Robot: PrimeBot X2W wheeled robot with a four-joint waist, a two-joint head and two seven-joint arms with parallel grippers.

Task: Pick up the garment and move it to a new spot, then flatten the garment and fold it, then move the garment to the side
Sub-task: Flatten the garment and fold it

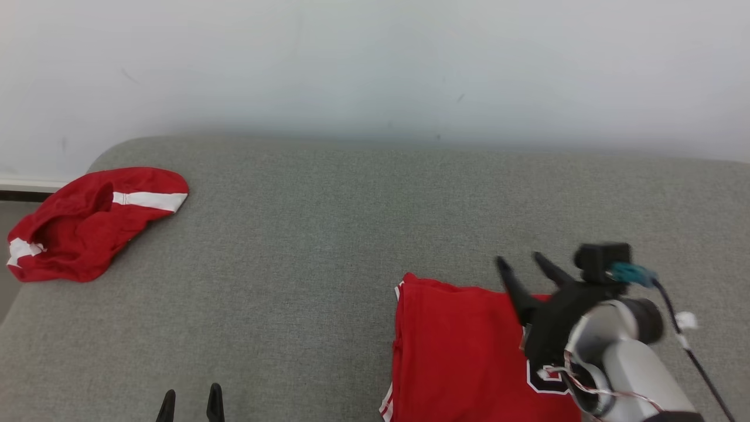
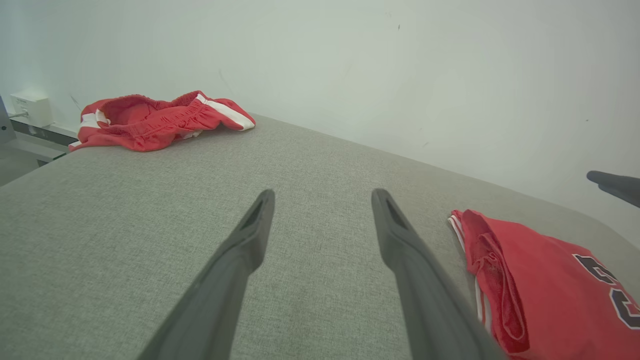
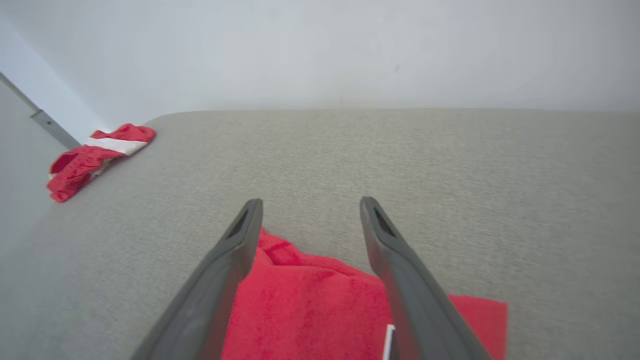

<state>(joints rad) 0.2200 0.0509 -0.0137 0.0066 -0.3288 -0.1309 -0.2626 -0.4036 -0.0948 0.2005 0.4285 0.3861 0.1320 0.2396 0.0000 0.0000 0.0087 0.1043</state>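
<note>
Just below right hand (image 1: pixel 520 258), garment (image 1: pixel 457 346).

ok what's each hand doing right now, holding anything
left hand: open, holding nothing
right hand: open, holding nothing, poised over the folded red jersey

It looks like a plain indoor room: a bare white wall (image 1: pixel 375 58) stands right behind a big grey soft pad (image 1: pixel 304 246).
</note>
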